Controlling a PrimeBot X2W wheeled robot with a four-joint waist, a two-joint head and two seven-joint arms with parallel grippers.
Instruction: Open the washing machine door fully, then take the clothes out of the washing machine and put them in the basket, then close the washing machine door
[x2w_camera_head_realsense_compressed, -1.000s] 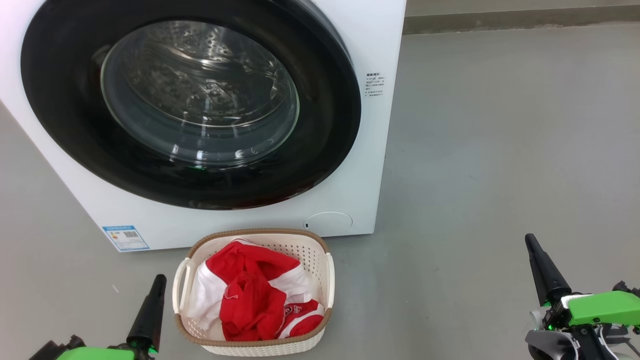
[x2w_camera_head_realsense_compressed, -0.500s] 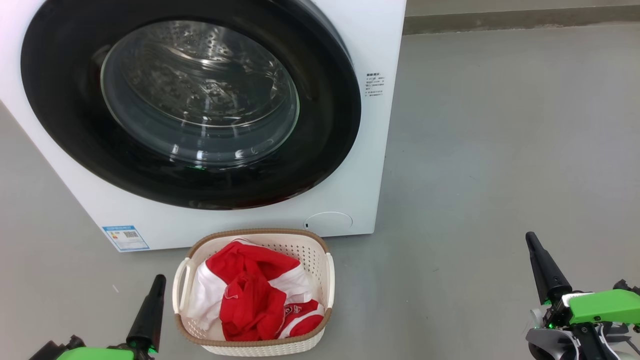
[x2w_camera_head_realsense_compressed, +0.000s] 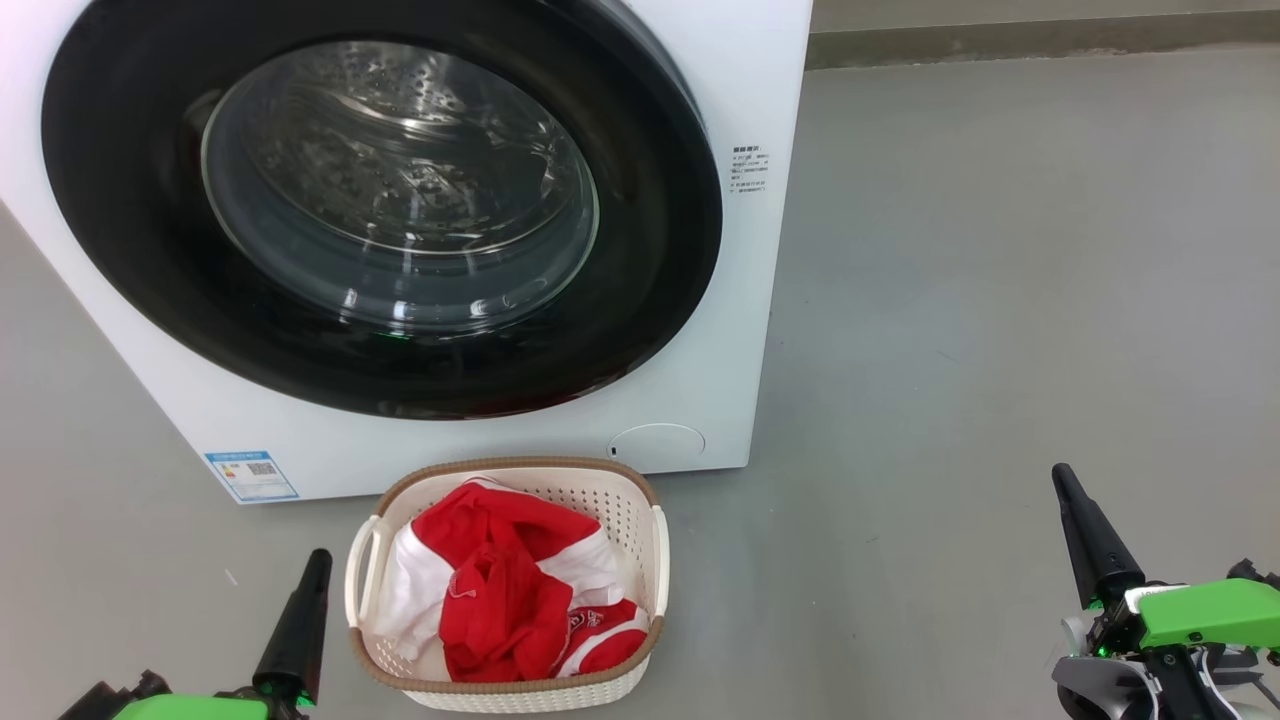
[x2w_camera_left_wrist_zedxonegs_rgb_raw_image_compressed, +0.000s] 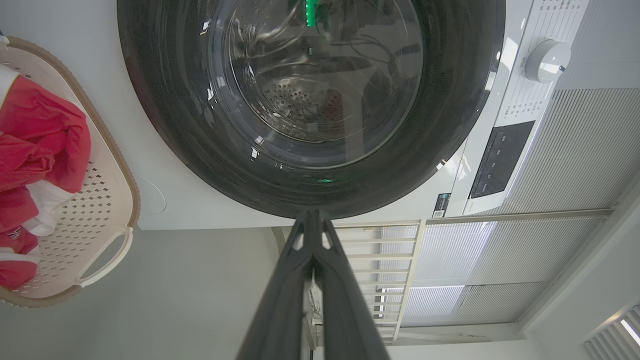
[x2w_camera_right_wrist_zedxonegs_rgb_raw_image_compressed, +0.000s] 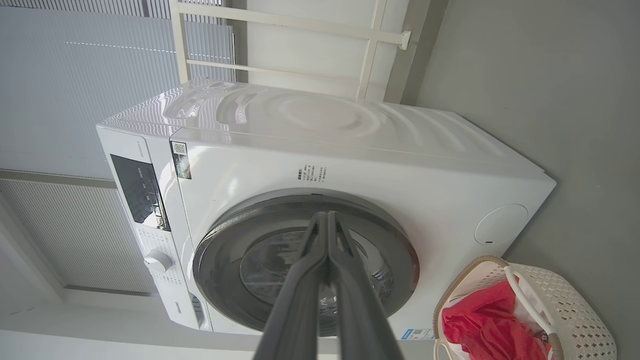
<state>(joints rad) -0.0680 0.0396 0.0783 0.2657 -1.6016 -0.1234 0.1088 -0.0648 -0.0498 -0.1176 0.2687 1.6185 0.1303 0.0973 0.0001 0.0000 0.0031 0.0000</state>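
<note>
The white washing machine (x2w_camera_head_realsense_compressed: 740, 300) stands with its black-rimmed glass door (x2w_camera_head_realsense_compressed: 400, 190) flat against its front. On the floor before it sits the cream basket (x2w_camera_head_realsense_compressed: 640, 520), holding the red and white clothes (x2w_camera_head_realsense_compressed: 500, 590). My left gripper (x2w_camera_head_realsense_compressed: 318, 556) is shut and empty, low to the left of the basket. Far off at the lower right, my right gripper (x2w_camera_head_realsense_compressed: 1060, 474) is shut and empty too. The left wrist view shows the door (x2w_camera_left_wrist_zedxonegs_rgb_raw_image_compressed: 320, 180), the basket (x2w_camera_left_wrist_zedxonegs_rgb_raw_image_compressed: 115, 200) and its shut fingers (x2w_camera_left_wrist_zedxonegs_rgb_raw_image_compressed: 311, 220). The right wrist view shows the machine (x2w_camera_right_wrist_zedxonegs_rgb_raw_image_compressed: 350, 150) and the basket (x2w_camera_right_wrist_zedxonegs_rgb_raw_image_compressed: 575, 310).
Grey floor (x2w_camera_head_realsense_compressed: 1000, 300) stretches to the right of the machine, with a wall base (x2w_camera_head_realsense_compressed: 1040, 40) at the back. A blue label (x2w_camera_head_realsense_compressed: 252, 476) sits on the machine's lower left corner, and a round cover (x2w_camera_head_realsense_compressed: 657, 441) is just above the basket. White slatted panels (x2w_camera_left_wrist_zedxonegs_rgb_raw_image_compressed: 500, 260) stand beside the machine.
My right gripper has not moved. Everything else stays as it was.
</note>
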